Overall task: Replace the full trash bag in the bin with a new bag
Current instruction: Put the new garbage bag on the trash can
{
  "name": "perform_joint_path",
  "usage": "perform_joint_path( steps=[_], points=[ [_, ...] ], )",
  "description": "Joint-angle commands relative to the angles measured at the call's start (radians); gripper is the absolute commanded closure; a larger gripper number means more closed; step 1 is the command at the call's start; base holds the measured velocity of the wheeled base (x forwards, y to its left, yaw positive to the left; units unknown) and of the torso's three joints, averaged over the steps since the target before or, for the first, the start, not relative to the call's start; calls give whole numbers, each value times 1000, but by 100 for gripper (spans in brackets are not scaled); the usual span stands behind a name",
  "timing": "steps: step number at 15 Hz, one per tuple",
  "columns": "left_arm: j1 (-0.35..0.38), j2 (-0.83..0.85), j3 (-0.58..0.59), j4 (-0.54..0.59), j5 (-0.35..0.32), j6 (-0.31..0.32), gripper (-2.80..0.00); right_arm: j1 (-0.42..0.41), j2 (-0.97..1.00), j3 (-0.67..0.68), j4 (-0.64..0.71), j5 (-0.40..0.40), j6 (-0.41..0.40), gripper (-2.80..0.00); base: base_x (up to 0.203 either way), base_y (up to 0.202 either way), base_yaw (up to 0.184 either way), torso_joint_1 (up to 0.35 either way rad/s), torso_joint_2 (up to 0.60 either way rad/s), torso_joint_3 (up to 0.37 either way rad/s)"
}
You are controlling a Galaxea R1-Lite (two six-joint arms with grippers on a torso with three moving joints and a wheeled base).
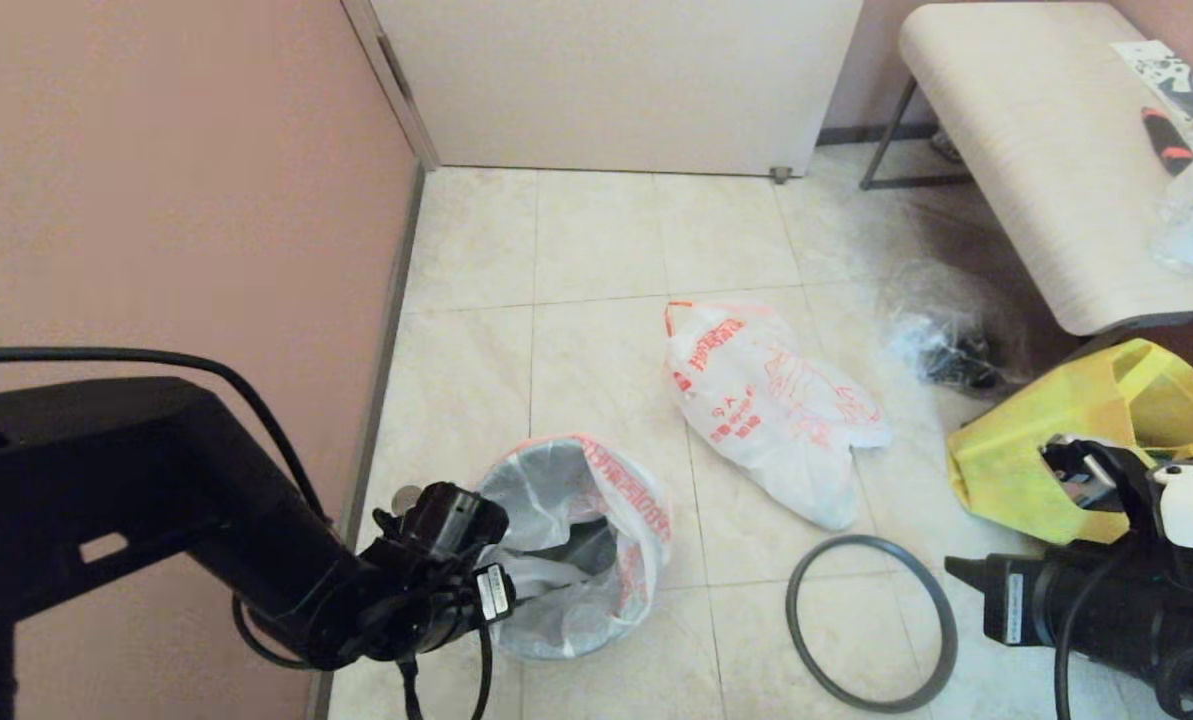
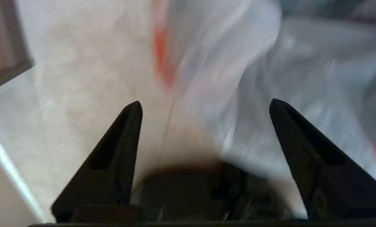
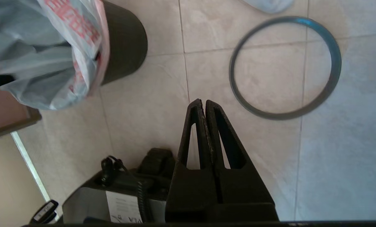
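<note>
The bin stands near the left wall, and the new bag is draped over its mouth, limp and white with red lettering. My left gripper is at the bin's left side. In the left wrist view it is open, with blurred bag plastic in front of one finger and nothing gripped. The full trash bag lies on the floor beyond the bin. The bin's grey hoop lies flat on the tiles to the right. My right gripper is shut and empty, low at the right, near the hoop.
A yellow fabric tote sits at the right. Behind it is a clear plastic bag with dark contents. A pale bench fills the upper right. The pink wall runs along the left, and a white door closes the back.
</note>
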Motion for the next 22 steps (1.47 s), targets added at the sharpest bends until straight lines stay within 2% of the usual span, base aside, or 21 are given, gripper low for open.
perform_joint_path(
  steps=[1,2,3,4,6,8,12,16,19,20,22],
  points=[
    [-24,-134,90,-2,4,-2,-280,0,-22,16,-3,-2,2,0,0,0,0,0,0,0],
    [-33,-167,103,-1,6,1,-280,-1,-25,15,-5,-2,2,0,0,0,0,0,0,0],
    [-42,-180,93,-1,5,27,-255,1,-25,17,-9,0,2,0,0,0,0,0,0,0],
    [-54,-174,66,-1,5,42,0,1,-23,17,-10,0,2,0,0,0,0,0,0,0],
    [-79,-136,-32,22,5,60,0,12,-17,9,-13,1,2,0,0,0,0,0,0,0],
    [-87,-53,-182,86,6,85,0,24,-17,-2,-19,1,0,0,0,0,0,0,0,0],
    [-86,229,-549,244,8,130,0,48,-34,11,-111,3,1,0,0,0,0,0,0,0],
    [-41,487,-870,435,22,186,0,74,-40,28,-213,4,3,0,0,0,0,0,0,0],
    [-4,610,-992,505,27,282,0,84,-62,27,-215,4,7,0,0,0,0,0,0,0],
    [2,629,-1004,504,28,306,0,86,-74,27,-216,4,22,0,0,0,0,0,0,0],
    [18,663,-998,433,28,352,0,85,-109,27,-216,4,51,0,0,0,0,0,0,0]
  ],
)
